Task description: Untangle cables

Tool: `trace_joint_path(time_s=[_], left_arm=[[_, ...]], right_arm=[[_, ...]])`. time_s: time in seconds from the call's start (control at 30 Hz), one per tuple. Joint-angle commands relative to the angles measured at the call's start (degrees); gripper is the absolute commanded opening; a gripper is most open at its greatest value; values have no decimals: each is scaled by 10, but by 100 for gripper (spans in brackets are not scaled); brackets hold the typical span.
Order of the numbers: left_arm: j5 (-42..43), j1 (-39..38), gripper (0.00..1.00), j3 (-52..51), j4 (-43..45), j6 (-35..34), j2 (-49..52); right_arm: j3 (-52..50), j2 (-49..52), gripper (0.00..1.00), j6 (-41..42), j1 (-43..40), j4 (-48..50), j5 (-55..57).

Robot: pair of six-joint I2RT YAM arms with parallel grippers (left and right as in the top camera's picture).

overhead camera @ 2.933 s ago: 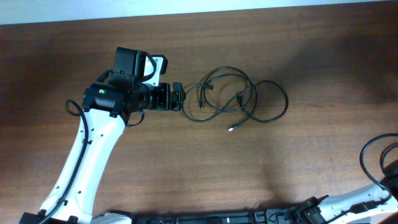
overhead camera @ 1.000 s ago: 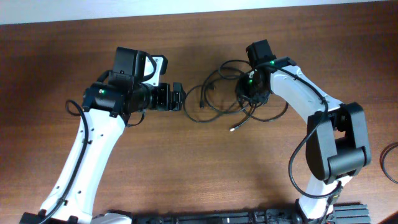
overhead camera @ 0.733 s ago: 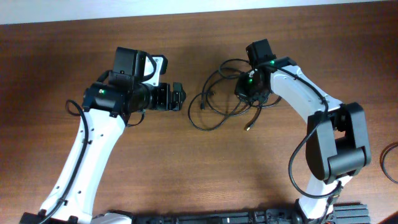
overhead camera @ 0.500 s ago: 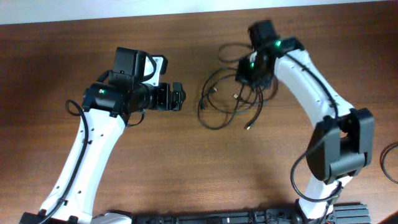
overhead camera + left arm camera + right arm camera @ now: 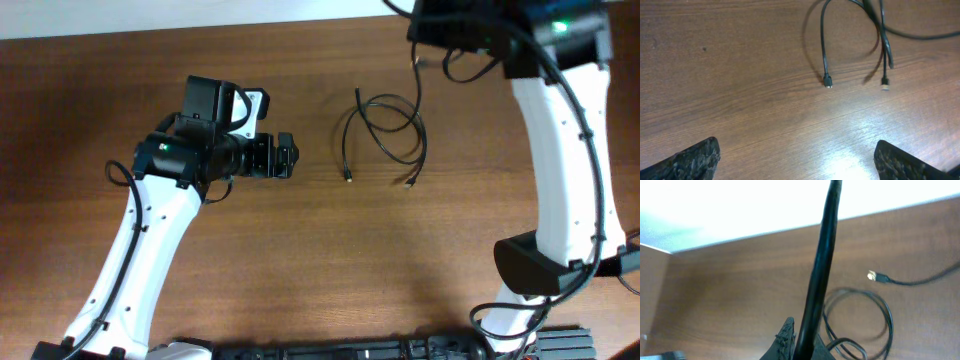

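1. Bare brown wooden table (image 5: 300,260) lies open between the left gripper (image 5: 292,157) and the thin black cables (image 5: 390,125).
2. The cables' loop and two plug ends occupy the table's middle.
3. The white right arm (image 5: 560,150) stands along the right side, with one strand rising toward it.

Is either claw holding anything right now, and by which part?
The right gripper is shut on a black cable, pinching it somewhere along its cord; which stretch cannot be told. The left gripper is open and holds nothing.
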Motion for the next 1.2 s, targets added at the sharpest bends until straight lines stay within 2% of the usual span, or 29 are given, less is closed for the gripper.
trace_joint_path(time_s=[0.0, 0.13, 0.3, 0.57, 0.87, 1.03, 1.17], left_arm=[[6, 0, 99, 12, 1, -1, 4], [6, 0, 99, 12, 1, -1, 4], [6, 0, 99, 12, 1, -1, 4], [6, 0, 99, 12, 1, -1, 4], [6, 0, 99, 12, 1, -1, 4], [6, 0, 99, 12, 1, -1, 4], [6, 0, 99, 12, 1, -1, 4]], right_arm=[[64, -13, 4, -43, 2, -1, 8], [90, -13, 4, -68, 2, -7, 8], [91, -11, 4, -167, 2, -43, 26], [90, -11, 4, -226, 0, -201, 275], [83, -14, 4, -231, -1, -200, 365], [76, -8, 4, -235, -12, -200, 362], [23, -1, 4, -235, -51, -199, 362]])
